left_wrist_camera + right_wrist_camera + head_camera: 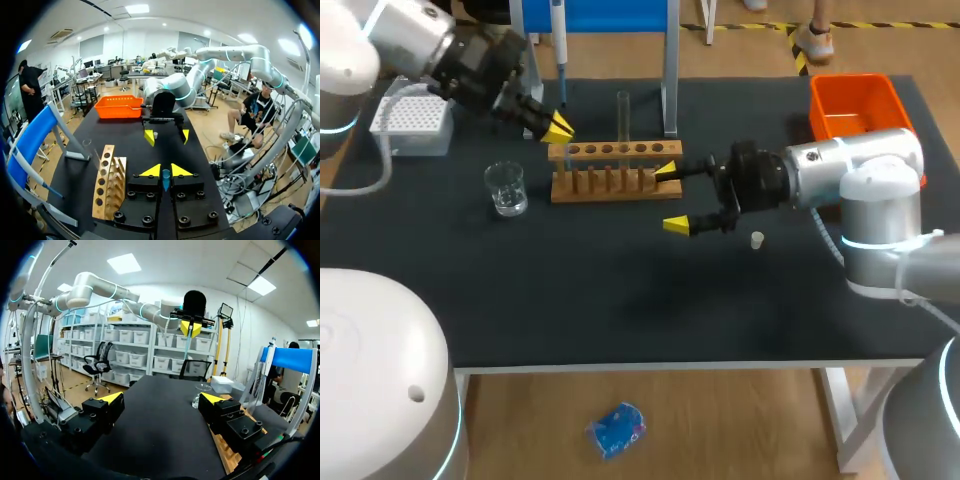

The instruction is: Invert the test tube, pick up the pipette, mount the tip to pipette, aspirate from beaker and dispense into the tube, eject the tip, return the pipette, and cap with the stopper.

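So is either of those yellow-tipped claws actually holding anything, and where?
Yes: the left gripper pinches a thin clear bluish tube near its upper end; the rest hangs below. The right gripper is open and empty.

**Black table and what sits on it**

Taking the head view as the dial, the black-topped table carries six things. A wooden test tube rack stands just toward 12 o'clock of the middle, its long side running across. A clear glass beaker stands upright at the rack's 9 o'clock, near it but apart. A white tip box sits in the 10 o'clock corner. The blue pipette stand has its metal leg planted at the rack's 1 o'clock, by the far edge. An orange bin fills the 2 o'clock corner. A small white stopper lies alone at 3 o'clock.
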Action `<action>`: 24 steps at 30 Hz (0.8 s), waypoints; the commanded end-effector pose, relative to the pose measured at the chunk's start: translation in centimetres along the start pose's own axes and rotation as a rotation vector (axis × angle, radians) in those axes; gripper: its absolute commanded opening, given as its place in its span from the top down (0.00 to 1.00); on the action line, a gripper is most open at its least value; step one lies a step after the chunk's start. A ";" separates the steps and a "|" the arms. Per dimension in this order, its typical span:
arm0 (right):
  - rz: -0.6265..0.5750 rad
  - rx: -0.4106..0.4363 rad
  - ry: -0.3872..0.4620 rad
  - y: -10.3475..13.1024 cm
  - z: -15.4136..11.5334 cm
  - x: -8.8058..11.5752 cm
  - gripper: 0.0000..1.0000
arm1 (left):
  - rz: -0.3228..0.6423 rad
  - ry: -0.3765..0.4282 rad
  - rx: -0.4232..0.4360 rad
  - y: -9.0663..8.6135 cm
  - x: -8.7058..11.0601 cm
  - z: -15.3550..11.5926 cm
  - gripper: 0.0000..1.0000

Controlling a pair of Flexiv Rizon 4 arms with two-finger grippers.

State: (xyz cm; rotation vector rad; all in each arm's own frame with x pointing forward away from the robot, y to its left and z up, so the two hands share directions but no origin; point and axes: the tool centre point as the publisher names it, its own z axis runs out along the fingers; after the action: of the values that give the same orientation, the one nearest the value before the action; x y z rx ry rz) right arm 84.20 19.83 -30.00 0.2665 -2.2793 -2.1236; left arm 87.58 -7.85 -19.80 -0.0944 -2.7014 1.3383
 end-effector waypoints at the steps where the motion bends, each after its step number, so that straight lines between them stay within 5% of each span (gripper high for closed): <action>1: -0.003 -0.028 -0.017 -0.1 0.7 0.1 0.00 | -0.004 0.008 -0.029 -0.7 -0.2 2.0 1.00; 9: 0.057 -0.075 -0.035 0.7 1.7 0.7 0.00 | -0.011 0.018 -0.087 -1.1 -0.1 4.4 1.00; 24: 0.088 -0.074 -0.022 0.8 1.9 1.0 0.00 | -0.014 0.013 -0.065 -1.1 -0.1 4.5 1.00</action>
State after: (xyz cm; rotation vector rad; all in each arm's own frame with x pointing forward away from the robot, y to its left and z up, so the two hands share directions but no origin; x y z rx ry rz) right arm 82.98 21.63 -29.40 0.1405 -2.1736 -2.1696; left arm 87.13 -12.10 -21.75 -0.0919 -2.7294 1.2459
